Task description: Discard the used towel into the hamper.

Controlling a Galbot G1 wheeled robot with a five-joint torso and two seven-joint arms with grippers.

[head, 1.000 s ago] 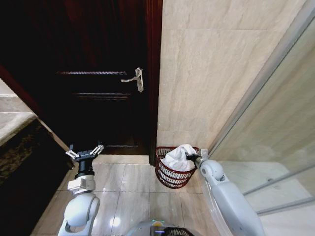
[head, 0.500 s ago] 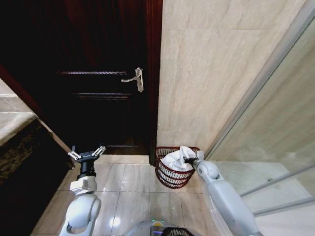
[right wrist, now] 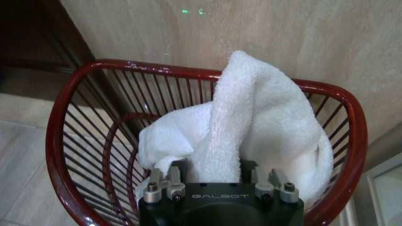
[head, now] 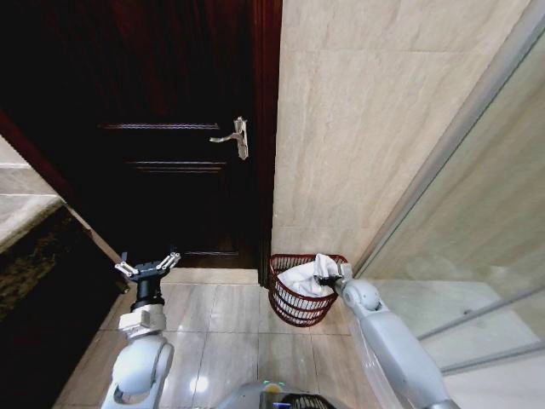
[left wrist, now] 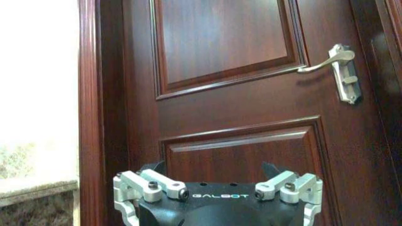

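Right gripper (head: 326,279) sits at the hamper's (head: 281,300) near rim, fingers opening around the white towel (head: 300,279). The towel rises from the fingers in a tall fold, long axis upright, peak pointing up at the tiled wall (head: 366,128), the rest slumped inside the basket. The hamper stands on the floor against that wall, beside the door (head: 170,128). Left gripper (head: 147,267) hangs idle before the door, fingers spread.
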